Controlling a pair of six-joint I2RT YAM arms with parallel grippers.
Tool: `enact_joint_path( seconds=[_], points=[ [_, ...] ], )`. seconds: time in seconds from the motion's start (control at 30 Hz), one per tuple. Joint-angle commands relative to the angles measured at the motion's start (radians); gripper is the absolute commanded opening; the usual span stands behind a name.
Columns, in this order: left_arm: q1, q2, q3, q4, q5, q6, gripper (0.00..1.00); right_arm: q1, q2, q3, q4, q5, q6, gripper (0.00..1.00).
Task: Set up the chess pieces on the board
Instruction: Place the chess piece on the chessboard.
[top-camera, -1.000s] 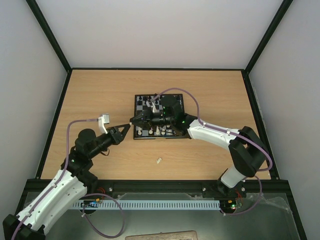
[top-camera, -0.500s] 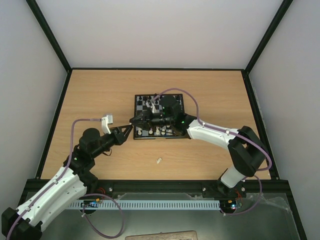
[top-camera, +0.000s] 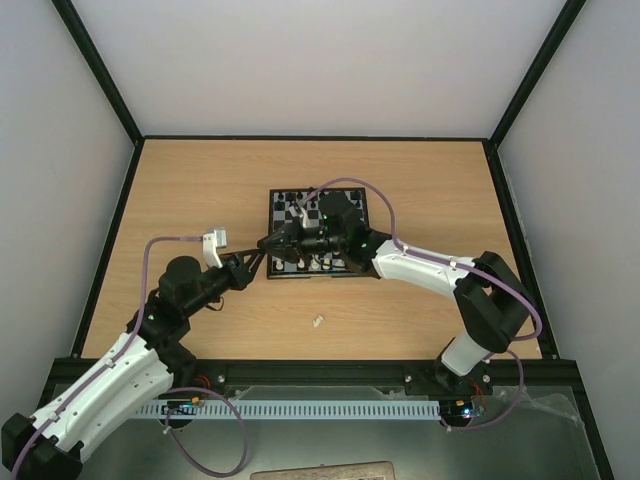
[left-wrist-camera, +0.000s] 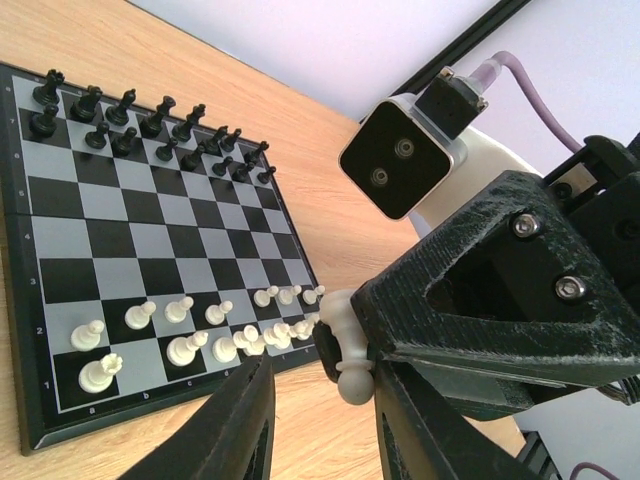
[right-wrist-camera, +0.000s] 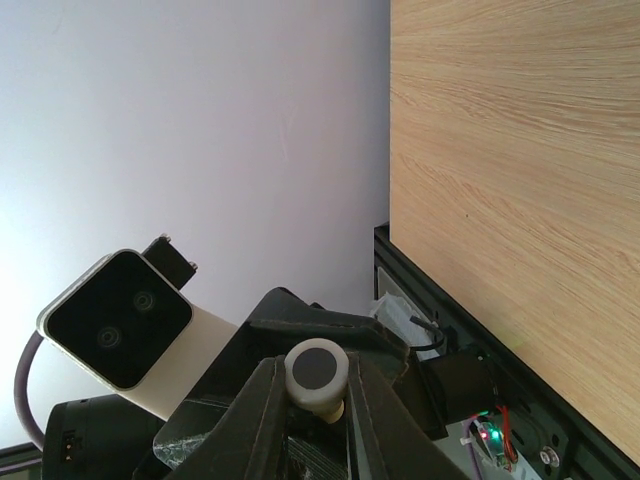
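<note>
Along the near edge of the desk (top-camera: 200, 180) the two arm bases sit well apart, and a stray white piece (top-camera: 317, 321) lies alone on bare wood between them and the board (left-wrist-camera: 110, 245), in the same spot as a second ago. Open wood runs from it to the left and right edges.

Just off the board's near-left corner the two grippers meet. The left gripper (top-camera: 260, 258) has its fingers (left-wrist-camera: 245, 430) spread, one on each side of a white piece (left-wrist-camera: 345, 350), and neither is clearly pressing on it. The right gripper (top-camera: 266, 243) reaches in from the right across the board and pinches that piece between its fingertips, clear of the desk with its round base toward the right wrist camera. Since a second ago the left gripper has moved forward toward the board, up to the right gripper's tip, and the right arm has barely shifted.

The board lies near the middle of the desk. White chess pieces (left-wrist-camera: 183, 350) stand in the two rows along its near edge and black pieces (left-wrist-camera: 122, 142) in the two rows along its far edge, with the middle rows bare.

Beyond the board, open wood runs to the far edge and both far corners.
</note>
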Motion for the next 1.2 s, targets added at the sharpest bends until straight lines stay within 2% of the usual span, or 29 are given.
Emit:
enact_joint_path(
  seconds=[0.0,0.5,0.77,0.87,1.17],
  points=[
    [-0.002,-0.005,0.043,0.021,-0.050,0.032,0.28,0.019,0.010,0.011,0.019,-0.036,-0.007,0.05],
    [-0.018,-0.031,0.046,0.000,-0.127,0.061,0.04,0.041,0.025,0.022,0.003,-0.036,-0.015,0.05],
    [-0.021,-0.013,0.054,-0.016,-0.123,0.079,0.03,0.042,0.010,-0.018,0.002,-0.024,-0.017,0.06],
    [-0.023,0.005,0.058,-0.022,-0.102,0.085,0.03,0.041,0.003,-0.039,0.004,-0.017,-0.016,0.11],
    [-0.032,0.018,0.064,-0.057,-0.069,0.090,0.03,0.038,0.000,-0.061,0.004,-0.004,-0.018,0.13]
  ],
)
